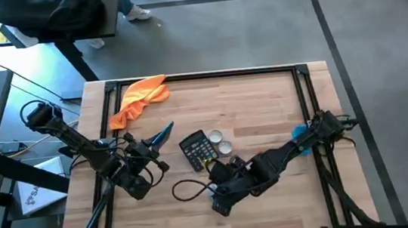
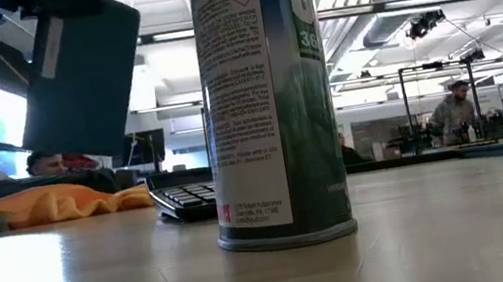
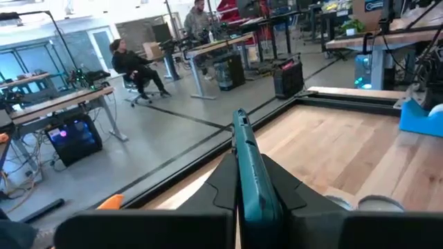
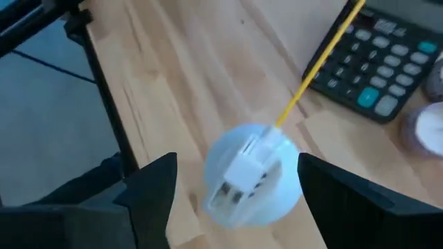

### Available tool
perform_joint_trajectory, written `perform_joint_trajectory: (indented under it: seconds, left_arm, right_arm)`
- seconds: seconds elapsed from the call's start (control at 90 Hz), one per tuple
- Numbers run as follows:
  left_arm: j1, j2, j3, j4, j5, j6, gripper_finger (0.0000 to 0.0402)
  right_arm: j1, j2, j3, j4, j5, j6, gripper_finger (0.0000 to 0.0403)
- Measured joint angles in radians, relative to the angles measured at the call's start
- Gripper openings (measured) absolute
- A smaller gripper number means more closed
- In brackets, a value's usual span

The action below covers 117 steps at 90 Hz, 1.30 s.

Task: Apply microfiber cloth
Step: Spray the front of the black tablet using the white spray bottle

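Microfiber cloth: we see the orange microfiber cloth (image 1: 139, 99) bunched at the far left corner of the desk (image 1: 264, 108), well apart from the calculator (image 1: 197, 151), with no fingers touching it.
Calculator: black, near the desk's middle, our landmark; two small round tins (image 1: 218, 141) lie just to its right.
Left gripper: the left gripper (image 1: 162, 133) sits just left of the calculator, between it and the cloth's side of the desk; its fingers are closed on a broad, flat teal thing (image 3: 250, 173) that points away from the wrist.
Right gripper: the right gripper (image 4: 235, 187) is at the near side of the calculator; its fingers (image 4: 149, 183) stand apart on either side of a white spray-can top (image 4: 250, 174) with a yellow straw (image 4: 320, 59). We cannot tell whether they press on it.
Spray can: the spray can (image 2: 269, 108) stands upright on the desk, close to the calculator in the low view.
Blue object: a blue object (image 1: 301, 139) lies well right of the calculator, under the right arm.
Black cable: a black cable (image 1: 185, 190) curls from the right arm at the calculator's near side.
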Motion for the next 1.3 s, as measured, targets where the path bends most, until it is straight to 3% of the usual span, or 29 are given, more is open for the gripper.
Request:
perform_joint_trajectory:
  seconds: [0.333, 0.5, 0.833, 1.3]
  left_arm:
    - [0.0, 0.0, 0.0, 0.0, 0.0, 0.001, 0.0008]
    - [0.0, 0.0, 0.0, 0.0, 0.0, 0.002, 0.0008]
    - [0.0, 0.0, 0.0, 0.0, -0.002, 0.003, 0.0008]
    - [0.0, 0.0, 0.0, 0.0, -0.001, 0.009, 0.0008]
  right_arm:
    - [-0.001, 0.008, 0.0, -0.026, -0.002, -0.001, 0.0091]
    - [-0.001, 0.01, 0.001, -0.033, 0.002, -0.032, 0.0042]
    - [-0.001, 0.009, 0.02, -0.061, -0.01, -0.102, 0.003]
    - [-0.05, 0.005, 0.266, -0.491, 0.107, -0.132, 0.0027]
